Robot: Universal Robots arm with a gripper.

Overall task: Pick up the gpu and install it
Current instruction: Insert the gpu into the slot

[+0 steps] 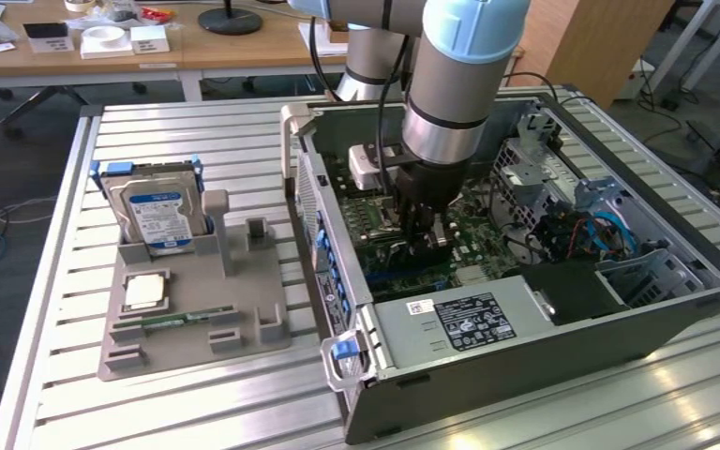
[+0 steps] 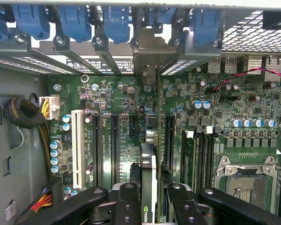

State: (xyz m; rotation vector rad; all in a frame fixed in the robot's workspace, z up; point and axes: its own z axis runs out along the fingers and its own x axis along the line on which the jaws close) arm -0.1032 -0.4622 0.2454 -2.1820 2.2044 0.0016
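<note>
The gpu (image 2: pixel 149 161) shows edge-on as a thin card running from between my fingers toward the case's rear wall. Its silvery bracket (image 2: pixel 149 51) stands at a rear slot opening. My gripper (image 2: pixel 152 206) is shut on the card, with black fingers (image 2: pixel 129 201) on either side of it. The card stands upright over the green motherboard (image 2: pixel 117 98), between the black expansion slots (image 2: pixel 114 140). Whether its edge sits in a slot I cannot tell. In the exterior view my gripper (image 1: pixel 420 234) reaches straight down into the open computer case (image 1: pixel 561 323), just above the motherboard (image 1: pixel 379 220).
Blue slot latches (image 2: pixel 75 21) line the case's rear wall. An empty processor socket (image 2: pixel 246 180) and a white slot (image 2: pixel 77 145) lie on the board. At the exterior view's left, a grey holder (image 1: pixel 241 323) carries a hard drive (image 1: pixel 154 211), a processor (image 1: pixel 145 291) and a memory stick (image 1: pixel 179 319).
</note>
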